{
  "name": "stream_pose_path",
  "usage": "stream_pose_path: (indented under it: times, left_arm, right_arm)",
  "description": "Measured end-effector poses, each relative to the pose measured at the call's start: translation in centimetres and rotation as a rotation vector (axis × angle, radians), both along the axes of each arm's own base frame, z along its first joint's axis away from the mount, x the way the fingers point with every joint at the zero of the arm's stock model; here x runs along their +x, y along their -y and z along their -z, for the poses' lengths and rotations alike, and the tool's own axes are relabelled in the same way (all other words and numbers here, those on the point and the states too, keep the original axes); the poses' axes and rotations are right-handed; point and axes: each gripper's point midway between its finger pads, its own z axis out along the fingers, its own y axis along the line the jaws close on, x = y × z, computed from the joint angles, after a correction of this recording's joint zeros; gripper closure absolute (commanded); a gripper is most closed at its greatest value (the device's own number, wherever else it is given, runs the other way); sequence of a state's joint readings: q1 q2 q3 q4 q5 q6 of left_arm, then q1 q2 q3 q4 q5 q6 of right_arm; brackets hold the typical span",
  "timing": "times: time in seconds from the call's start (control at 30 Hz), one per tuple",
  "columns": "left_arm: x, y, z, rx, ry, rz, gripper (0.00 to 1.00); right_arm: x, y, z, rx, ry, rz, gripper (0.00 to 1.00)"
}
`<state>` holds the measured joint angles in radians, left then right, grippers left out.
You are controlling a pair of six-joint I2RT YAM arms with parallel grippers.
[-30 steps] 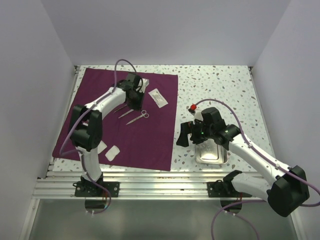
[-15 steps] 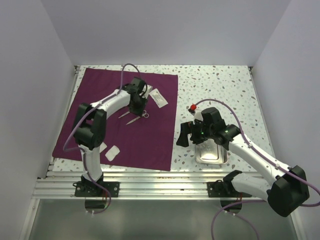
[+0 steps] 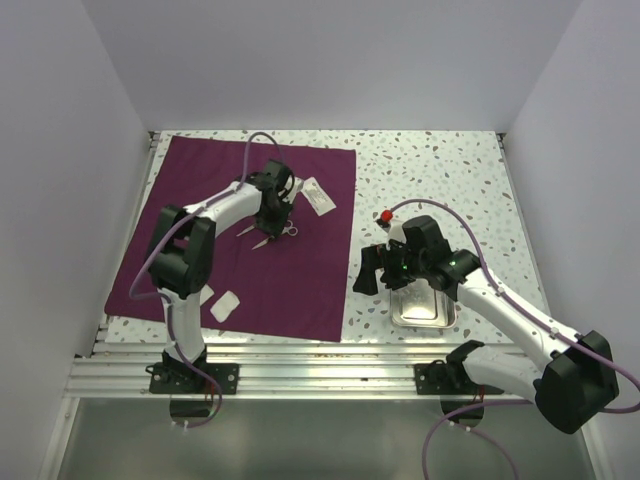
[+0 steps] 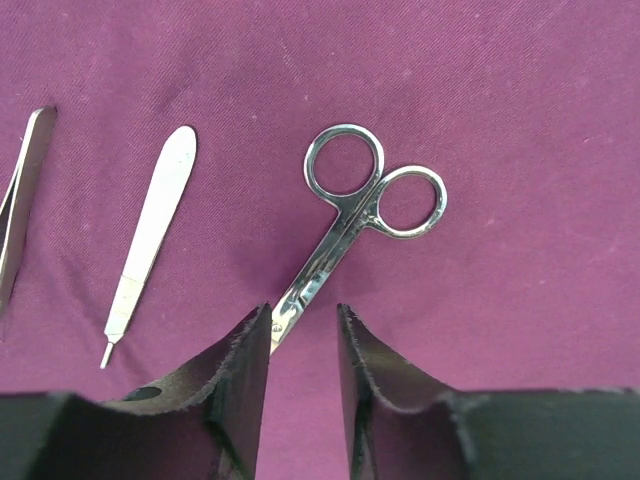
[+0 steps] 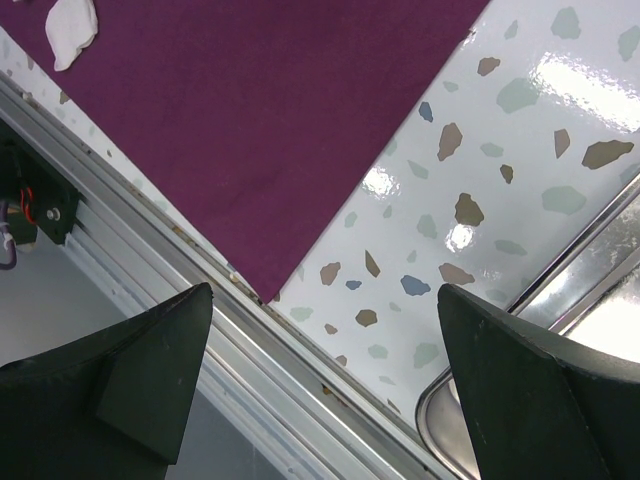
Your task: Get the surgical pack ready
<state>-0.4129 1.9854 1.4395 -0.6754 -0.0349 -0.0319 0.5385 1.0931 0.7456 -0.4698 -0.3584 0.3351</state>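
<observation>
Maroon cloth [image 3: 300, 290], flat, under steel scissors [image 4: 343, 232].

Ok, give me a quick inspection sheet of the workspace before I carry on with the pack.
Surface: glossy speckled table.
Job's things: maroon cloth spread flat on the left. Scissors, flat handle and tweezers lie on it. White pads sit near its front-left corner, white packet towards its far edge. Steel tray sits off the cloth, on the right.
Clutter: small red item by the right arm, cannot identify.
Grippers: left end effector open, low over the scissors' blades. Right end effector wide open, holding nothing.
Cables: purple cables loop above both arms.
Surroundings: white walls, aluminium rail at the near edge.
</observation>
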Motion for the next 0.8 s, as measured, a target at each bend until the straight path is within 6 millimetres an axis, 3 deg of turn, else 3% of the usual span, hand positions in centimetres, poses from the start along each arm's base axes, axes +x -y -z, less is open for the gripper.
stream_pose_path:
  times: [0.4, 0.67, 0.8]
  left_arm:
    - [-0.1, -0.4, 1.3, 0.033, -0.021, 0.021, 0.61]
    - [-0.2, -0.1, 1.5, 0.013, -0.027, 0.022, 0.74]
    - [-0.3, 0.0, 1.4, 0.001, -0.018, 0.009, 0.86]
  right_arm:
    - [0.0, 0.0, 0.0, 0.001, 0.001, -0.001, 0.01]
    - [0.2, -0.2, -0.2, 0.008, 0.01, 0.001, 0.01]
    - [0.5, -0.5, -0.2, 0.021, 0.007, 0.01, 0.01]
